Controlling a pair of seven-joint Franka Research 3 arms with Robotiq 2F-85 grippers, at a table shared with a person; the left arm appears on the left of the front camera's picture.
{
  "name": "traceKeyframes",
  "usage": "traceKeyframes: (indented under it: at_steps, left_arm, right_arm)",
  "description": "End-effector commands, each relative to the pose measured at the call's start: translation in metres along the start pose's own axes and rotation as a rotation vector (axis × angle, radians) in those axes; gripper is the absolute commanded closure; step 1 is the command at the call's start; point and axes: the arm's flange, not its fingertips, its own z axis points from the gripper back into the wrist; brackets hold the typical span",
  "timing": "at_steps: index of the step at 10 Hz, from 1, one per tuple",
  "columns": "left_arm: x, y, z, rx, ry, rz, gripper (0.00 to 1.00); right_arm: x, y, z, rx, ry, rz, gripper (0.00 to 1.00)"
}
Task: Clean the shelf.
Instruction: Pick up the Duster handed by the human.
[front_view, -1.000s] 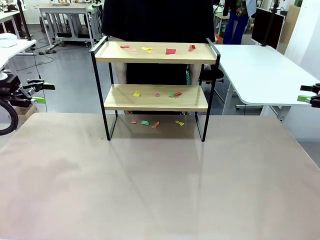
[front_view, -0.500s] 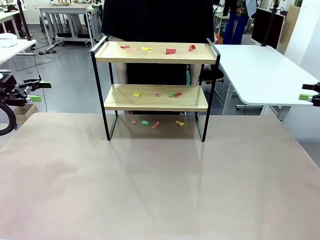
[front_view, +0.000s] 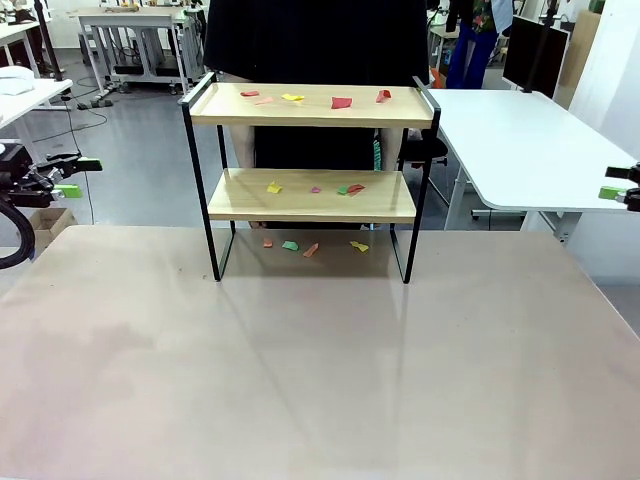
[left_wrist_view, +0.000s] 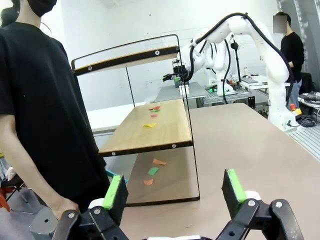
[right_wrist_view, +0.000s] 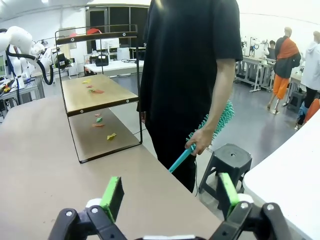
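At the upper centre of the front view, the shelf (front_view: 310, 112) stands upright on the far part of the worktop (front_view: 320, 370), and a person (front_view: 315, 40) in black is directly behind it. Small coloured paper scraps (front_view: 342, 102) lie on its top board, more lie on its lower board, and a few lie on the worktop under it, between the black legs. At the left edge of the frame the left end effector (front_view: 70, 177) hangs beside the worktop, well apart from the shelf. It is released, with nothing between its green pads. At the right edge the right end effector (front_view: 616, 185) is also released and empty. In the right wrist view, right of centre, the person's hand (right_wrist_view: 200, 141) holds a teal duster (right_wrist_view: 220, 120), and the shelf is at the upper left of that frame.
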Motion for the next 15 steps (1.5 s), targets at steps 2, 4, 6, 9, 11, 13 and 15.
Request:
traceKeyframes:
  at_steps: [2,4,6,9,11,13,15]
  left_arm:
    - [0.0001,-0.0008,-0.0001,-0.007,0.006,-0.01,0.0]
    - [0.0001,-0.0008,-0.0001,-0.007,0.006,-0.01,0.0]
    - [0.0001,-0.0008,-0.0001,-0.007,0.006,-0.01,0.0]
    - [0.0001,-0.0008,-0.0001,-0.007,0.006,-0.01,0.0]
    - [0.0001,-0.0008,-0.0001,-0.007,0.006,-0.01,0.0]
    - [0.0001,-0.0008,-0.0001,-0.007,0.006,-0.01,0.0]
    - [0.0001,-0.0008,-0.0001,-0.007,0.006,-0.01,0.0]
  right_arm:
    - [0.002,0.0002,-0.0007,0.001,-0.001,0.004,0.0]
    - [0.002,0.0002,-0.0007,0.001,-0.001,0.004,0.0]
    - [0.002,0.0002,-0.0007,0.001,-0.001,0.004,0.0]
    - [0.002,0.0002,-0.0007,0.001,-0.001,0.004,0.0]
    - [0.002,0.0002,-0.0007,0.001,-0.001,0.004,0.0]
    - [0.002,0.0002,-0.0007,0.001,-0.001,0.004,0.0]
    - [0.002,0.0002,-0.0007,0.001,-0.001,0.004,0.0]
